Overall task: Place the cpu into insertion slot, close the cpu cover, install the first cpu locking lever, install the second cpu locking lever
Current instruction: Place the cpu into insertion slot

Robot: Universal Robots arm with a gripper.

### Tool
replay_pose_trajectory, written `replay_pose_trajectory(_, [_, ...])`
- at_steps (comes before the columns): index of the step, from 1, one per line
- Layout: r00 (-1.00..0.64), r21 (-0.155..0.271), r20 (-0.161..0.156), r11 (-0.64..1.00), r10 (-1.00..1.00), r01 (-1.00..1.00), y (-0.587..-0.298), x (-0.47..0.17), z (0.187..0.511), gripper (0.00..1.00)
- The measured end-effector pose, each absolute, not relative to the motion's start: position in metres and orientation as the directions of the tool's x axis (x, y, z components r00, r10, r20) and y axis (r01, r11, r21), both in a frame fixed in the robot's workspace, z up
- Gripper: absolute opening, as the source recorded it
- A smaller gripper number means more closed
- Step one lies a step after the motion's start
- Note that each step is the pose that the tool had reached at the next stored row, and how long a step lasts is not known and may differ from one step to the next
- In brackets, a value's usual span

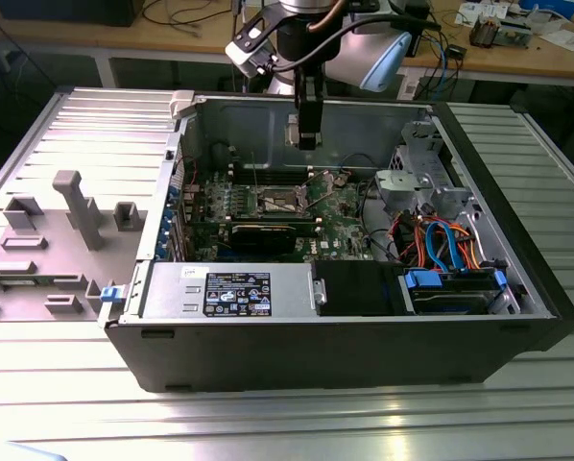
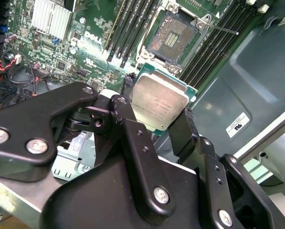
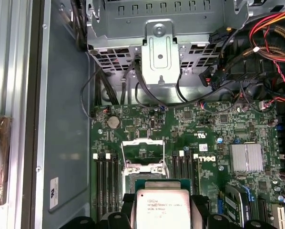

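Reaching straight down into the case [image 1: 268,355], pinching the cpu [image 2: 159,101] by opposite edges in the gripper [image 2: 154,117], hovering above the board, apart from the uncovered slot [image 2: 173,36].

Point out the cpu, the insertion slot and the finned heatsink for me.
cpu [image 2: 159,107]: second wrist view, middle of its silver-grey metal top.
insertion slot [image 2: 173,37]: second wrist view, middle of its beige-gold contact field.
finned heatsink [image 3: 246,157]: first wrist view, middle of its silver fins.
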State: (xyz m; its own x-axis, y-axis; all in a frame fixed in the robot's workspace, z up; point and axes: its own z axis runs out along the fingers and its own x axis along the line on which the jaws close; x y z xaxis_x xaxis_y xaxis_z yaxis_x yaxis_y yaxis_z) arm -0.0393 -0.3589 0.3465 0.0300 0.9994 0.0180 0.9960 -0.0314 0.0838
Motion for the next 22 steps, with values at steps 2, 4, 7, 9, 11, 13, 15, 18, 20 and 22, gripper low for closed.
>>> replay_pose_trajectory(2, [0.03,0.084,0.018,-0.031,0.999,0.996,-0.3588,-0.0393,0.3459,0.54])
replay_pose_trajectory(4, [0.03,0.084,0.018,-0.031,0.999,0.996,-0.3589,-0.0393,0.3453,0.54])
replay_pose_trajectory(7, [0.03,0.084,0.018,-0.031,0.999,0.996,-0.3589,-0.0394,0.3427,0.54])
replay_pose_trajectory(9, [0.03,0.084,0.018,-0.031,0.999,0.996,-0.3589,-0.0394,0.3423,0.54])
replay_pose_trajectory(11, [0.03,0.084,0.018,-0.031,0.999,0.996,-0.3589,-0.0394,0.3421,0.54])
replay_pose_trajectory(13, [0.03,0.084,0.018,-0.031,0.999,0.996,-0.3589,-0.0394,0.342,0.54])
replay_pose_trajectory(15, [0.03,0.084,0.018,-0.031,0.999,0.996,-0.3589,-0.0395,0.342,0.54])
replay_pose_trajectory(18, [0.03,0.084,0.018,-0.031,0.999,0.996,-0.3589,-0.0394,0.3419,0.54])
replay_pose_trajectory(20, [0.03,0.084,0.018,-0.031,0.999,0.996,-0.3589,-0.0394,0.3419,0.54])
replay_pose_trajectory(22, [0.03,0.084,0.018,-0.031,0.999,0.996,-0.3588,-0.0394,0.3413,0.54])
